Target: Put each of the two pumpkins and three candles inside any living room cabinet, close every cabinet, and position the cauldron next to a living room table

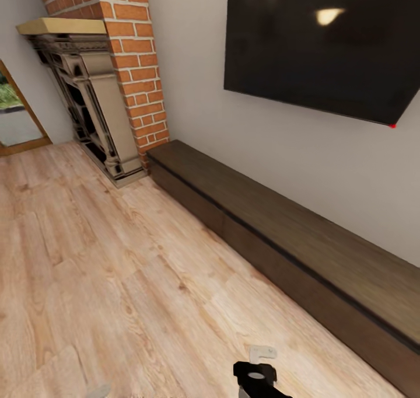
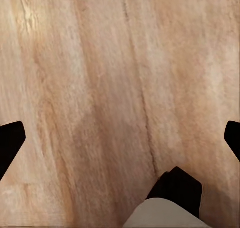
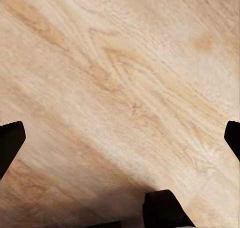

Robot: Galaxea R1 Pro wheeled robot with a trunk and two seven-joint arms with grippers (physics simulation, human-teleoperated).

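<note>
Along the grey wall, the cabinet (image 1: 280,229) runs low and dark brown from the brick fireplace column (image 1: 131,59) toward the head view's lower right, its drawer fronts flush and shut, with a large black screen (image 1: 321,42) mounted on the wall above it. Each wrist view looks down on bare wooden floor (image 1: 105,281), where the left tool (image 2: 120,138) and the right tool (image 3: 120,138) both stand wide, their dark fingertips (image 2: 10,140) at opposite edges with nothing between them. A dark part of the robot (image 1: 256,377) shows at the head view's bottom edge, over the floor and short of the cabinet's front.
</note>
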